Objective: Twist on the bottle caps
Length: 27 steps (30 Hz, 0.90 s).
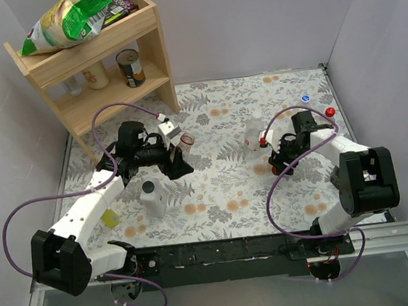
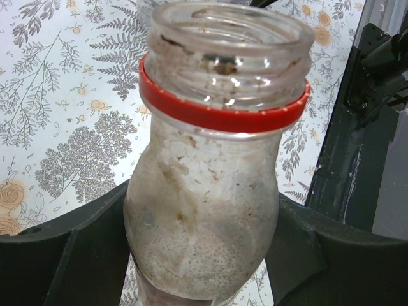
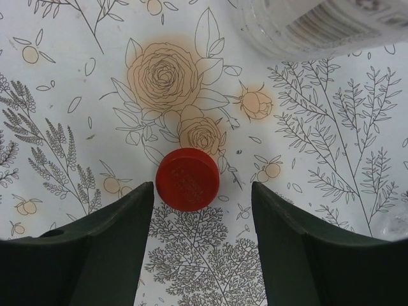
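While the left fingers (image 2: 64, 255) are squeezing a clear bottle (image 2: 210, 191) by its body and presenting its open, red-ringed neck towards the middle of the worktop (image 1: 223, 122), the right fingers (image 3: 95, 248) are hanging wide apart and empty, low over the floral surface. A red cap (image 3: 188, 179) is lying flat just ahead of the gap between them, touching neither finger. A second bottle (image 3: 319, 22) is standing upright just beyond it.

Judging by this, the cap pickup is under way and no threading is happening yet. The next move is asking the right fingers to be easing forward until the cap sits squarely between them, closing on its rim, then lifting and carrying it across to the waiting neck, keeping it level for the threads.
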### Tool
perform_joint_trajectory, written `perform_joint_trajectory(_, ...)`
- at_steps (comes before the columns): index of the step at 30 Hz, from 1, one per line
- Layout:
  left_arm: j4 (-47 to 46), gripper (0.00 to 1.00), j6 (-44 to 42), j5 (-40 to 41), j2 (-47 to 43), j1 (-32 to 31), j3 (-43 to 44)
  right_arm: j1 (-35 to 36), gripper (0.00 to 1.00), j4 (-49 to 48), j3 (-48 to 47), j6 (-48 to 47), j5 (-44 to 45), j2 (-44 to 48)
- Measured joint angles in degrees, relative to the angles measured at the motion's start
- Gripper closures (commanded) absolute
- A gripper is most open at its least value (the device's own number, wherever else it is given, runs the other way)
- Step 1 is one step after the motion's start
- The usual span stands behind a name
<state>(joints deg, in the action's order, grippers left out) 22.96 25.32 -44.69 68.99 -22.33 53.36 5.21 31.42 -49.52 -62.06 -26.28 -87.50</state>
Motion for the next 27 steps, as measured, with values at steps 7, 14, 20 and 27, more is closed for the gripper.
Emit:
perform_joint_trajectory(7, -0.1, 1.00, 0.0, 0.5, 0.8, 0.2, 0.0, 0.0, 0.34, -0.8, -0.5, 0.2, 0.3, -2.3)
perform_joint_trajectory(14, -0.4, 1.00, 0.0, 0.6, 1.1, 0.5, 0.0, 0.0, 0.47, -1.5, -0.8, 0.1, 0.3, -4.0)
perform_joint_trajectory(20, -0.7, 1.00, 0.0, 0.6, 1.1, 0.5, 0.0, 0.0, 0.57, -1.0, -1.0, -0.2, 0.0, -4.1)
perform_joint_trajectory(27, -0.8, 1.00, -1.7, -1.0, 1.1, 0.5, 0.0, -0.1, 0.58, 5.7, -0.3, -1.0, -0.5, 3.7)
